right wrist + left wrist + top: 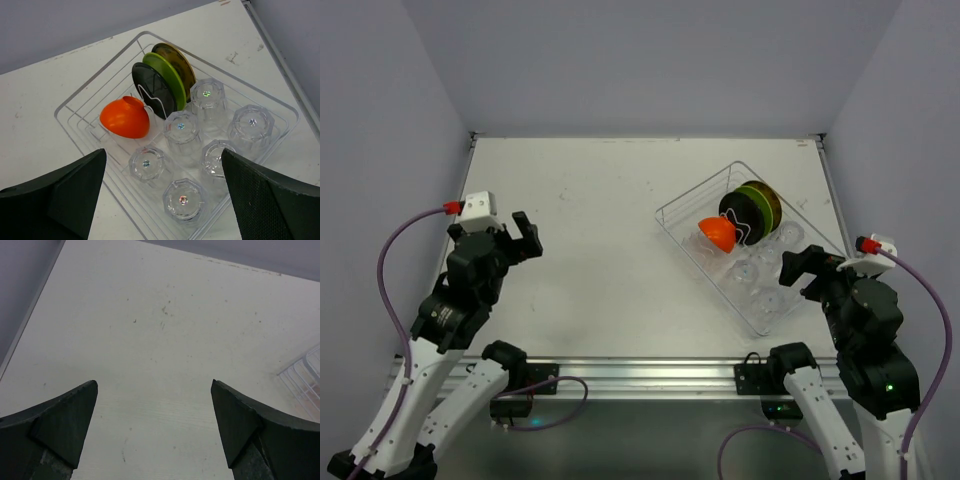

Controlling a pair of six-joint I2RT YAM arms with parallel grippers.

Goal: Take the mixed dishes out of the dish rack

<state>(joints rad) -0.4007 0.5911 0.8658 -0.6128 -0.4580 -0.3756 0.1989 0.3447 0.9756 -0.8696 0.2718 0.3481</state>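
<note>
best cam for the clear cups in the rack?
Right wrist: all six clear cups show large and separate inside the dish rack. Top external shows the cups small and faint. Left wrist shows no cups, only a corner of the rack.

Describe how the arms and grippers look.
The left arm and right arm are white below, black above. The left gripper and right gripper are black with dark wedge fingers. Each wrist carries a white block, red plug and purple cable.
</note>
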